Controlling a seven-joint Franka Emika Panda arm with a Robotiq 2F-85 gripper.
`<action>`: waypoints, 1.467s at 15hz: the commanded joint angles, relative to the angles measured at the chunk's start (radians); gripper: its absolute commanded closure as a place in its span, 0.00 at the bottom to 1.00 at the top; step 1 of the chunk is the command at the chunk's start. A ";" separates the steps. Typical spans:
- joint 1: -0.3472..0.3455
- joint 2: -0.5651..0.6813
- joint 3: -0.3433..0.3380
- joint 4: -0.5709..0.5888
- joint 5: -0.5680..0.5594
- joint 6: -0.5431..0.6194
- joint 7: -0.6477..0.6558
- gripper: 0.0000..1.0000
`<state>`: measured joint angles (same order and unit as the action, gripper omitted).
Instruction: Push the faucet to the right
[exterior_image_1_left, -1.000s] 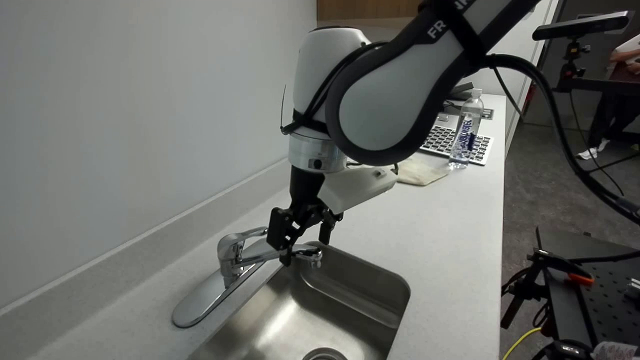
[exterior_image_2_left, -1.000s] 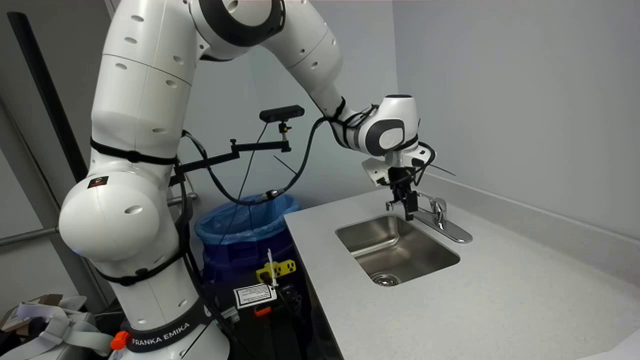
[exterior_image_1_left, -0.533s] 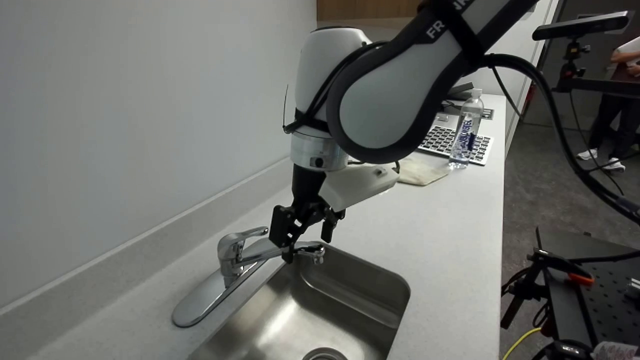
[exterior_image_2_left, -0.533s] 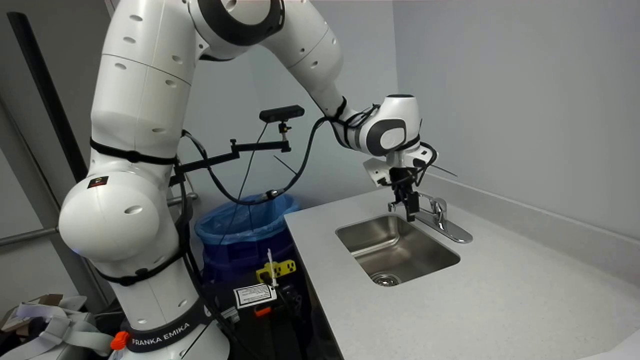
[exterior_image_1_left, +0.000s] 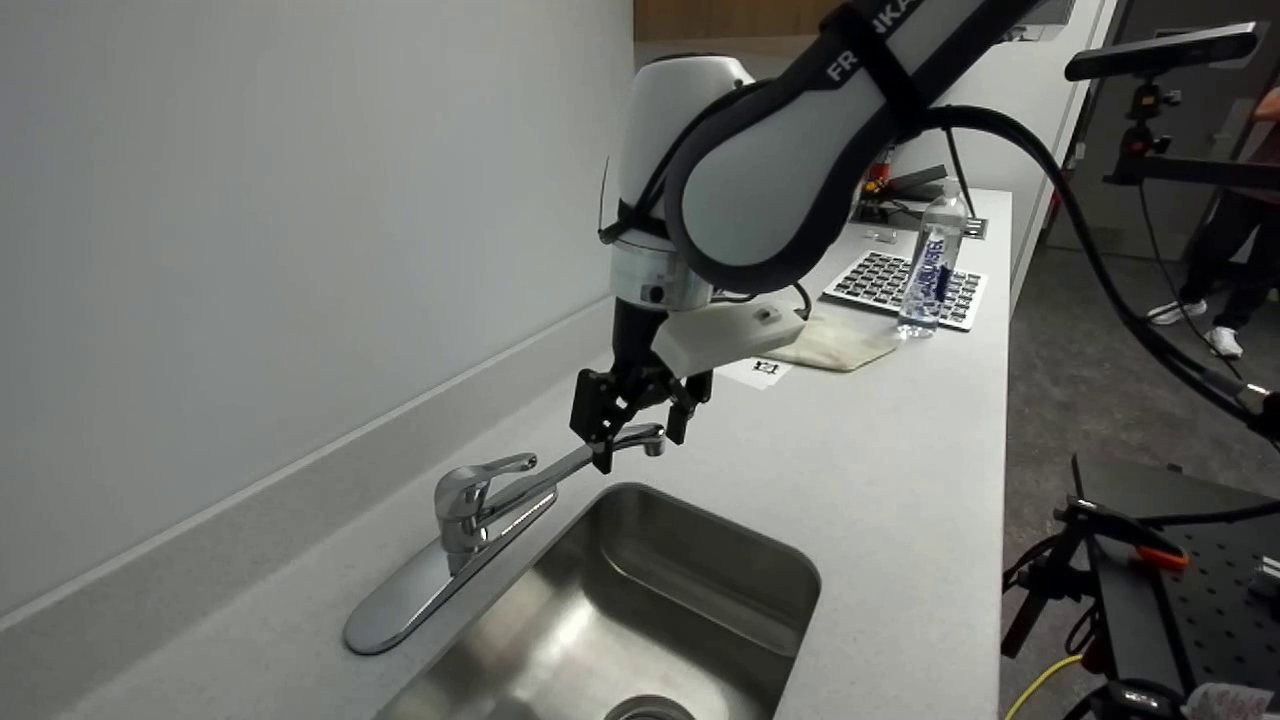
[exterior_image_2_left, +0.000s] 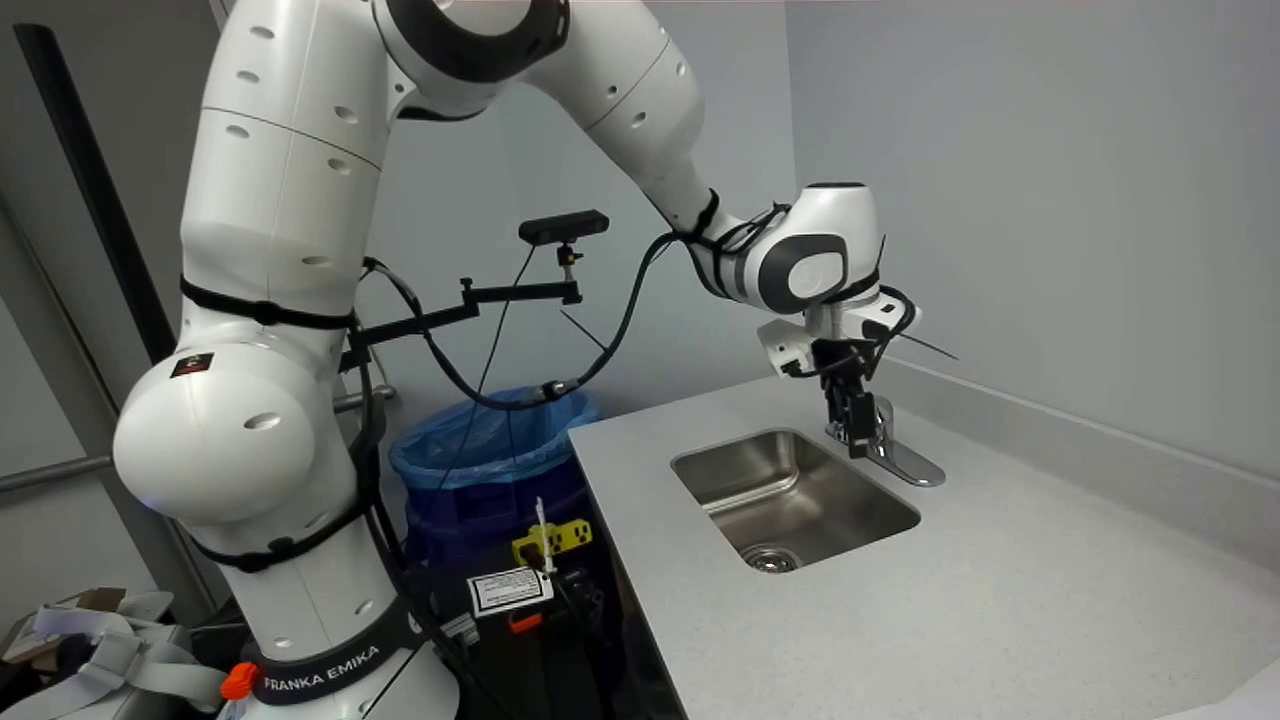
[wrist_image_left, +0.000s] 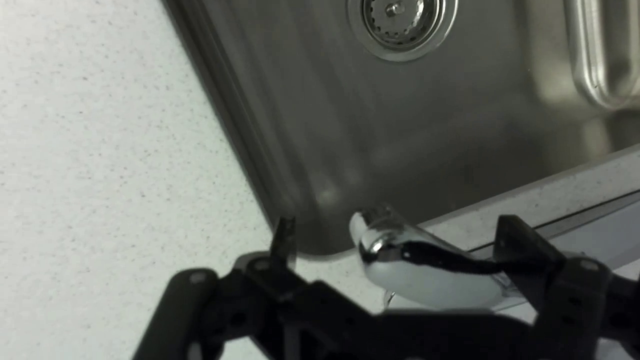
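Observation:
The chrome faucet (exterior_image_1_left: 462, 508) stands on its long oval base behind the sink. Its curved spout points away from the camera in an exterior view, the tip showing past the sink's corner. The faucet also shows in an exterior view (exterior_image_2_left: 884, 425), its spout mostly hidden behind my gripper (exterior_image_2_left: 857, 432). My gripper (exterior_image_1_left: 642, 442) is open, pointing down, one finger on each side of the spout. In the wrist view the spout (wrist_image_left: 435, 267) lies between the spread fingers of the gripper (wrist_image_left: 398, 231). It overlaps the right finger; I cannot tell whether they touch.
The steel sink (exterior_image_1_left: 700, 600) is sunk in the white counter (exterior_image_1_left: 900, 520), with a wall (exterior_image_1_left: 300, 250) behind the faucet. A cloth (exterior_image_1_left: 832, 344), a checkerboard (exterior_image_1_left: 872, 280) and a water bottle (exterior_image_1_left: 932, 265) stand farther along the counter. A blue-lined bin (exterior_image_2_left: 490, 440) is beside it.
My gripper and the spout have swung together, away from over the sink toward the wall side: up and right in an exterior view. The faucet's base stays put. The fingers stay spread.

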<state>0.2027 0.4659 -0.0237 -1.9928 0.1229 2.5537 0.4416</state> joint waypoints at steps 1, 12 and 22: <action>-0.020 0.003 -0.036 0.038 -0.024 -0.032 0.039 0.00; -0.041 0.003 -0.077 0.134 -0.019 -0.041 0.085 0.00; -0.041 -0.264 0.022 -0.037 0.032 -0.030 0.049 0.00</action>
<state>0.1701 0.3181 -0.0413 -1.9302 0.1223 2.5311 0.5066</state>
